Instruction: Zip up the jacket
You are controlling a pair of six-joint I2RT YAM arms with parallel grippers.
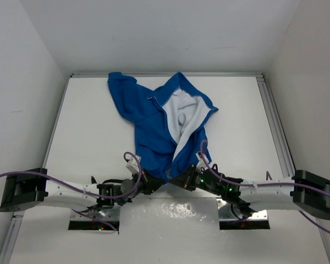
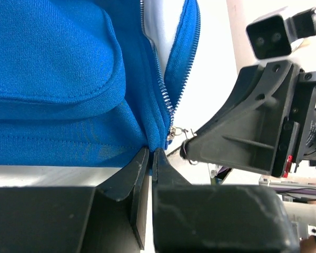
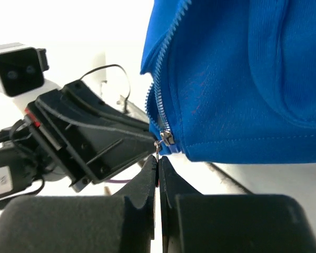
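– Top external view has the bright blue fleece hooded jacket (image 1: 148, 121) lying front-up on the white table (image 1: 88, 121), hood toward the far edge, hem toward the near edge between the two arms. White lining shows, so the front is open almost all the way down.
– And the claws?
– The left gripper (image 2: 150, 158) is pinched tight on the hem, just beside the foot of the zipper. The right gripper (image 3: 158, 164) is closed on what looks like the thin silver pull tab (image 3: 159, 150) hanging from the silver zipper slider (image 3: 167, 138), which sits at the very bottom of the teeth.
– So the pull is only starting?
– I'd judge so: anchor set, tab caught, nothing zipped yet. Next the right arm should draw the slider toward the far edge along the teeth while the left arm keeps the hem taut and both rows in line.
– What do the wrist views add?
– From overhead, both grips are lost among black fingers and cloth. Only the right wrist view shows the tab entering the fingertips. The left wrist view shows the clamped hem and the split rows of teeth (image 2: 166, 89) above it
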